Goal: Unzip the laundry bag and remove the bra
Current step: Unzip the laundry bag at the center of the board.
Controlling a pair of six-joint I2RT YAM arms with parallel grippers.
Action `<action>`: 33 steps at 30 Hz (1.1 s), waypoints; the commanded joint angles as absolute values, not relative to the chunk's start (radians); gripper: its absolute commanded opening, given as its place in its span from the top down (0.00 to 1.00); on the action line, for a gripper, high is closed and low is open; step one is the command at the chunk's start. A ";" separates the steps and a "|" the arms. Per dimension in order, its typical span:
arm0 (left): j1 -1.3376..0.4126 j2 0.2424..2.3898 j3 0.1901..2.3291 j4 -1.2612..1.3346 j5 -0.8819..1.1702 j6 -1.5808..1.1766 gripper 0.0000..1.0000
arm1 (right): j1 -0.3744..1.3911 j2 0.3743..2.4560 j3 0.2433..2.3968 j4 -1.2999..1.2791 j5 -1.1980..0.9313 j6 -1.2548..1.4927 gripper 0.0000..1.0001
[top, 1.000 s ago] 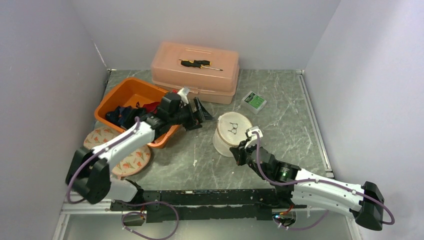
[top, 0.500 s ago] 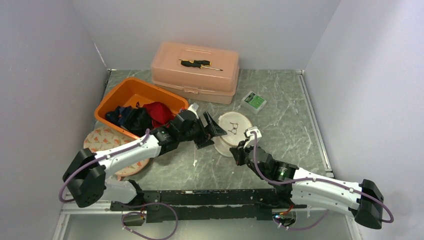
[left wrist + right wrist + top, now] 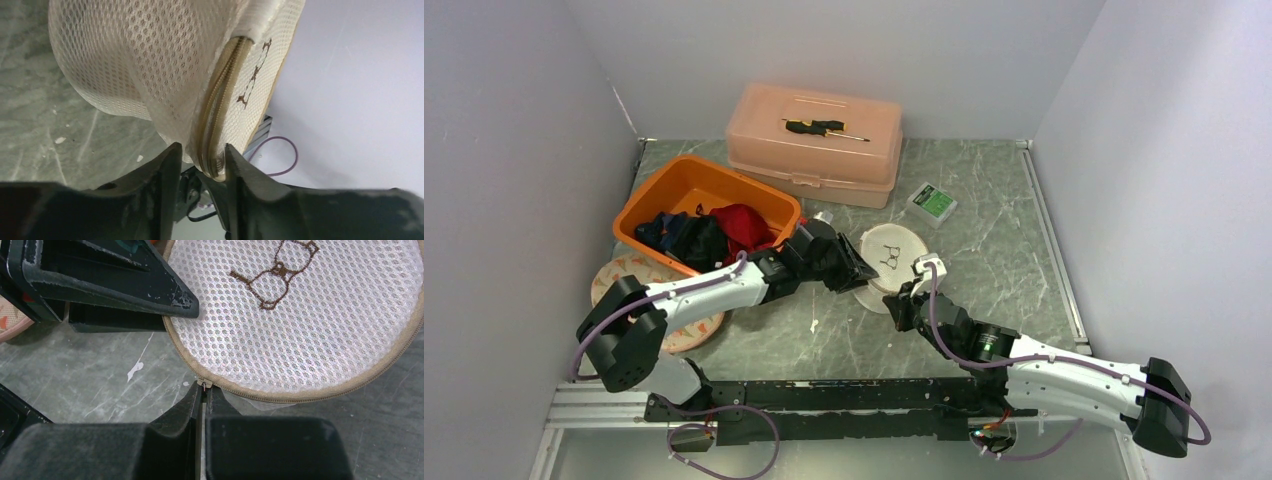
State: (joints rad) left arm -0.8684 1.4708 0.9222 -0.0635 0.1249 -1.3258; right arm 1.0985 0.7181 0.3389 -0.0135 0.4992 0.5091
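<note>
no readable words or numbers, only one stitched sign
a brown embroidered bra outline (image 3: 274, 271) stands on the round mesh face of the laundry bag (image 3: 887, 262), plainest in the right wrist view. the small box (image 3: 932, 203) behind it carries a green label whose print is too small to read.

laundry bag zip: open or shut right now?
Partly open. In the left wrist view the zipper runs along the laundry bag rim with a gap, and the right pincer pinches the zipper pull.
</note>
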 commanded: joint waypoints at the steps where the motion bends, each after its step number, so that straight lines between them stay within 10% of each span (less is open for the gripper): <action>1: -0.872 1.468 0.962 -0.033 0.099 -1.319 0.66 | 1.104 0.701 0.361 0.006 0.518 0.516 1.00; 7: -0.871 1.458 0.966 -0.057 0.074 -1.292 0.97 | 1.103 0.677 0.365 -0.046 0.534 0.520 1.00; 33: -0.677 1.441 1.266 -0.342 0.538 -0.638 0.97 | 1.003 0.488 0.498 -0.207 0.552 0.362 1.00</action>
